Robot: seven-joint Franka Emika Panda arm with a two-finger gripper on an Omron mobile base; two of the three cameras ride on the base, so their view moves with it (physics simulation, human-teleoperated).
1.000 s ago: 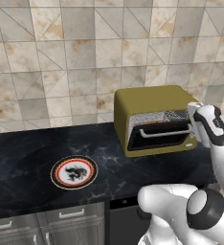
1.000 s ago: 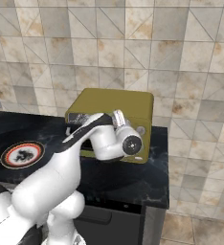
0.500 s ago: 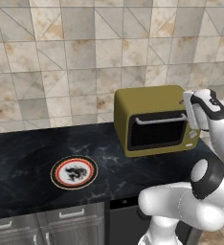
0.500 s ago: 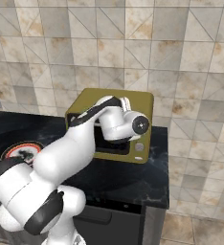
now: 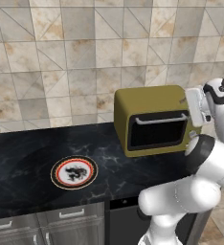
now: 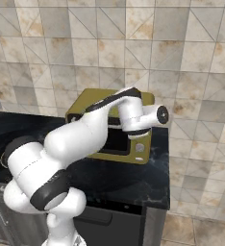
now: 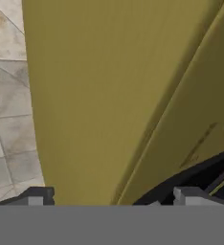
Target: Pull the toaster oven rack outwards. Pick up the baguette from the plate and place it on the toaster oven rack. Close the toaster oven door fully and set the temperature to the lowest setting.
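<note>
The olive-yellow toaster oven point(image 5: 150, 98) stands on the counter with its dark glass toaster oven door point(image 5: 157, 131) shut upright and the silver handle point(image 5: 161, 118) along the top. My gripper point(image 5: 196, 106) hangs by the oven's upper right front corner. Its fingertips point(image 7: 37, 196) stand wide apart, open, close to the oven's yellow shell point(image 7: 99, 95). A small grey knob point(image 6: 139, 147) shows on the right panel. The plate point(image 5: 74, 172) lies bare on the counter to the left. The baguette and the toaster oven rack are hidden from view.
The black marble counter point(image 5: 28, 148) ends just right of the oven point(image 6: 160, 182). A tiled wall point(image 5: 75, 52) rises behind. Grey drawers point(image 5: 71, 217) sit under the counter. My own arm point(image 6: 85, 139) covers much of the oven in the right base view.
The oven door swung from part open to fully shut. My hand rose from the door's right edge to the oven's upper right corner.
</note>
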